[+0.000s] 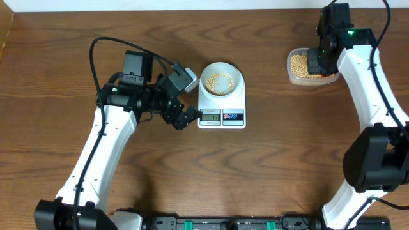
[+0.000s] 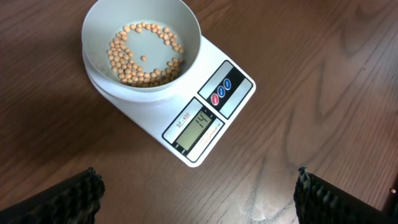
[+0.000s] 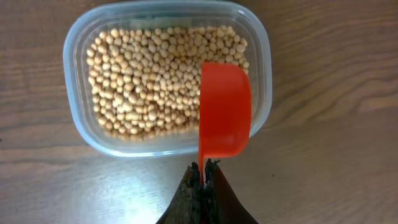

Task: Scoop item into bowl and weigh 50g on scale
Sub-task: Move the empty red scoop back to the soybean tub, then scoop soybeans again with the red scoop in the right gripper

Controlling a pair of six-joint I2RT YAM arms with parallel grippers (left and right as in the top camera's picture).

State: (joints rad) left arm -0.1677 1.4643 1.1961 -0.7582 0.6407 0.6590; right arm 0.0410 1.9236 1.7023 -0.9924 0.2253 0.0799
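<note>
- My left jaws are spread wide and hold nothing, hovering over the brown wooden counter point(image 2: 323, 87) near the flat white rectangular scale point(image 2: 180, 106), whose display reads 14.
- The small round white bowl point(image 2: 183, 22) sits on that scale with a few small round tan-yellow beans point(image 2: 134, 62) inside.
- My right jaws are pinching the handle of an orange-red plastic scoop point(image 3: 225, 106), held over the bean-filled clear rounded-rectangular container point(image 3: 73, 50).

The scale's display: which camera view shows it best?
The left wrist view: the scale's display is close and sharp, reading 14. Overhead shows it tiny and unreadable. The right wrist view does not show it.
</note>
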